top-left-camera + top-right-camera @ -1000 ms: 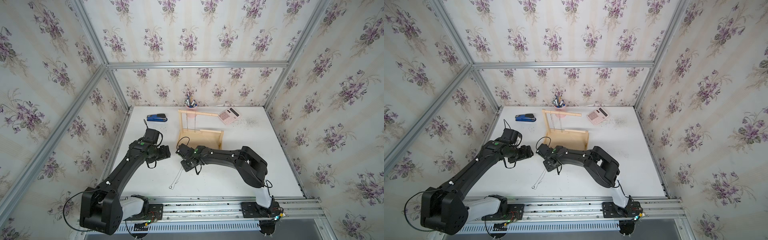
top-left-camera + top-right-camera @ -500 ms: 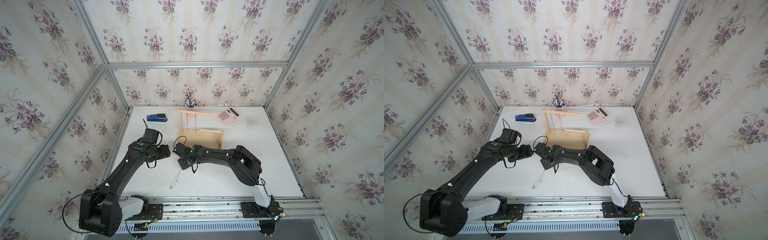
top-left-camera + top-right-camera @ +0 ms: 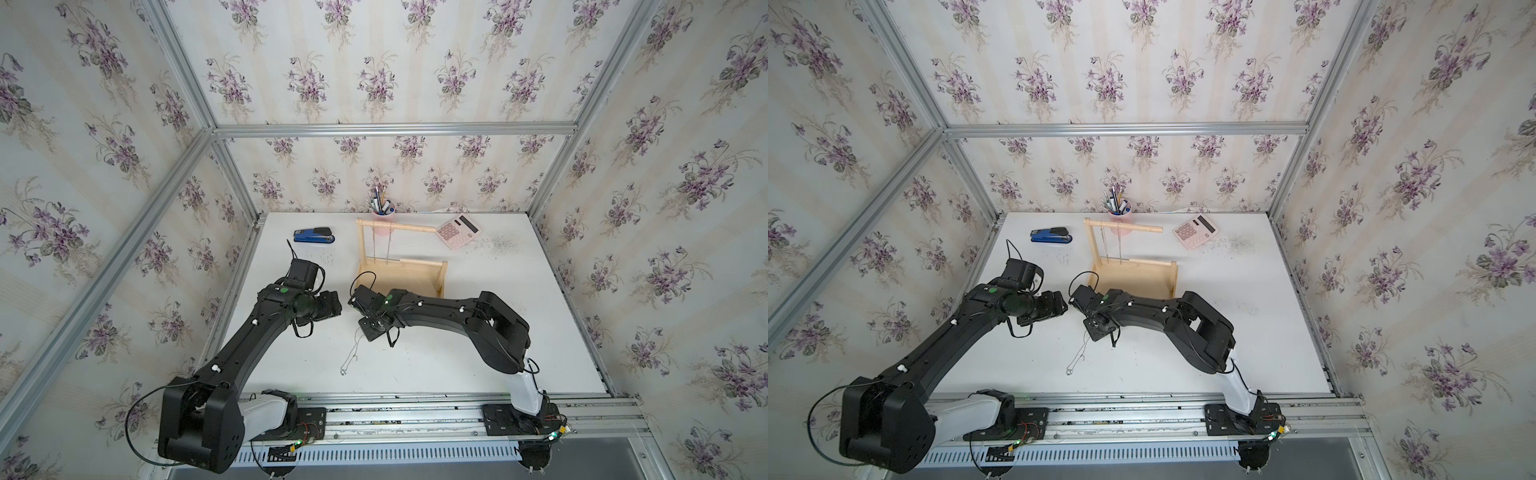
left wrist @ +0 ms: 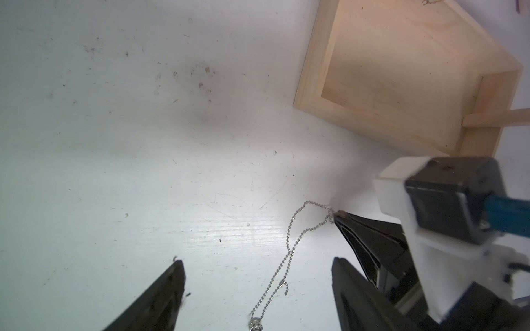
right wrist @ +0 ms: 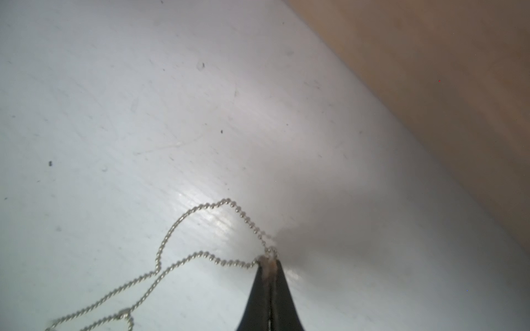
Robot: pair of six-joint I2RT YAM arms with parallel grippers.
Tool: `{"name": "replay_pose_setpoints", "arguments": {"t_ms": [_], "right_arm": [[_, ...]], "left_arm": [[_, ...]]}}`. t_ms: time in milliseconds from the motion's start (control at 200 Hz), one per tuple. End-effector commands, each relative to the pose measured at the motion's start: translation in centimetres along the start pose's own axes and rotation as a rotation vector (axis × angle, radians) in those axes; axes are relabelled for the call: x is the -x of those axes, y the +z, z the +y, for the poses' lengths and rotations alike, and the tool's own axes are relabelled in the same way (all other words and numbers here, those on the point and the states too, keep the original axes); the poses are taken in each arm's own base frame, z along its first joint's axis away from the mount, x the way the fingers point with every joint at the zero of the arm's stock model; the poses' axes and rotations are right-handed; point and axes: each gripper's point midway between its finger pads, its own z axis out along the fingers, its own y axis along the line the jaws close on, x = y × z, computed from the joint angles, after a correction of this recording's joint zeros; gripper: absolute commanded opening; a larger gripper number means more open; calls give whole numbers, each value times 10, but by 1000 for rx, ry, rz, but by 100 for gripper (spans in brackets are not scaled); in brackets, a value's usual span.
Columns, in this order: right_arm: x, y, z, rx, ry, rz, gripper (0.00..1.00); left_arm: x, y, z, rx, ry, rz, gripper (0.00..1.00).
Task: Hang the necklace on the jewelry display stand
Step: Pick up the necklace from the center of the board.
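The right gripper (image 5: 269, 262) is clenched on the necklace (image 5: 183, 213) at its very tips, on one bend of chain; the rest lies slack on the table (image 5: 114, 100) near the stand (image 3: 403, 276); so thin a bite could slip on the lift. The left gripper (image 4: 256, 262) hovers released above; the trailing loop could snag it or the stand's tray (image 4: 308, 100) short of the crossbar (image 3: 399, 226).

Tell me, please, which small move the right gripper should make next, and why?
Probably lift the right gripper straight up a little. Its jaws are shut on the necklace, whose chain lies slack on the table; the crossbar of the jewelry display stand is higher.
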Motion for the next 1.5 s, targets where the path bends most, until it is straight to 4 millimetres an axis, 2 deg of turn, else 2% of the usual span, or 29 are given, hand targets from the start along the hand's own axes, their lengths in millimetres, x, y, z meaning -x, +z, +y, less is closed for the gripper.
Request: {"name": "replay_pose_setpoints", "arguments": {"t_ms": [0, 185, 355, 415, 560, 620, 689, 844, 1019, 1224, 1344, 1494], "right_arm": [[12, -24, -2, -3, 7, -58, 0], [24, -52, 0, 27, 21, -118, 0], [15, -41, 0, 25, 22, -82, 0], [15, -44, 2, 35, 26, -91, 0], [29, -71, 2, 45, 29, -147, 0], [36, -85, 2, 37, 16, -165, 0], [44, -104, 1, 34, 2, -190, 0], [58, -146, 3, 55, -32, -243, 0], [63, -178, 1, 64, -58, -273, 0], [74, -223, 2, 66, -92, -331, 0], [81, -245, 0, 50, -112, -362, 0], [88, -264, -2, 22, -135, -392, 0]], "left_arm": [[3, 0, -3, -15, 1, -14, 82], [2, 5, -6, -35, -9, 2, 82], [3, 4, -9, -47, -10, -4, 79], [2, 3, -8, -44, -10, -2, 79], [2, 5, -12, -68, 5, 4, 79], [4, 5, -23, -132, 18, -7, 79], [6, -1, -46, -266, 54, -29, 79], [17, -29, -81, -472, 150, -140, 80], [28, -79, -113, -652, 253, -295, 79], [32, -130, -139, -782, 371, -394, 76], [31, -151, -155, -862, 435, -399, 73], [24, -172, -172, -919, 522, -397, 64]]}}
